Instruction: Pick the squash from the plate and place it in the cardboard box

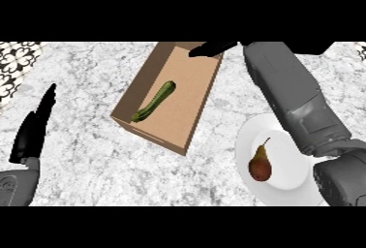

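A long green squash (155,101) lies inside the open cardboard box (193,114) at the counter's middle, slanted along the box floor. My right hand (211,48) reaches over the box's far right corner, fingers straight, holding nothing, well apart from the squash. My right forearm passes above the white plate (286,186) at the lower right. A brown-red pear (260,164) lies on that plate. At the left edge my left hand (32,128) rests open with its fingers pointing up.
The counter is white-grey marble. A black-and-white patterned surface (16,60) shows at the upper left corner. Bare counter lies between the box and my left hand.
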Controlling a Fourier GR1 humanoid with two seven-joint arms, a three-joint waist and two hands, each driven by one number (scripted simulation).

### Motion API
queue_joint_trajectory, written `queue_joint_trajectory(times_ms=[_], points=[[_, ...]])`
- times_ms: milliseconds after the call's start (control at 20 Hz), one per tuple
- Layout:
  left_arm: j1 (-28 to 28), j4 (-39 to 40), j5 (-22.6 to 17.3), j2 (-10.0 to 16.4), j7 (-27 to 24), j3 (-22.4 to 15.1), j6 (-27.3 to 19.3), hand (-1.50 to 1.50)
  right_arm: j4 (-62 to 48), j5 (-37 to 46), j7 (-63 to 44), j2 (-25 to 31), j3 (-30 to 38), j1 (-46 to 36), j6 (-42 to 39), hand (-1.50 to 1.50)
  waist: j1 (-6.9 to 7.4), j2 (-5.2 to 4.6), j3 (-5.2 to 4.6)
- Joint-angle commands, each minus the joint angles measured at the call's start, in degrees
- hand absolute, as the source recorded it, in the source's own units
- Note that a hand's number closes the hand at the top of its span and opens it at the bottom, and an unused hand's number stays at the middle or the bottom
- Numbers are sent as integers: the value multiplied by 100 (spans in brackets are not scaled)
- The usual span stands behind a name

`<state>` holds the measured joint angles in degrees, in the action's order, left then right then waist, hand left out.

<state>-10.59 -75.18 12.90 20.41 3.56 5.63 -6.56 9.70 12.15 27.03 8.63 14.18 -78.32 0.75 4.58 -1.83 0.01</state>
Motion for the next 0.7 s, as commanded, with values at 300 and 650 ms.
queue_joint_trajectory(times_ms=[300,650], points=[[-3,-58,-87,94,58,94,149,0,-184,31,472,1480,86,529,-1045,-150,13,-45,13],[-143,90,14,15,-51,62,53,0,-242,346,657,2070,-189,643,-1789,-150,18,-59,10]])
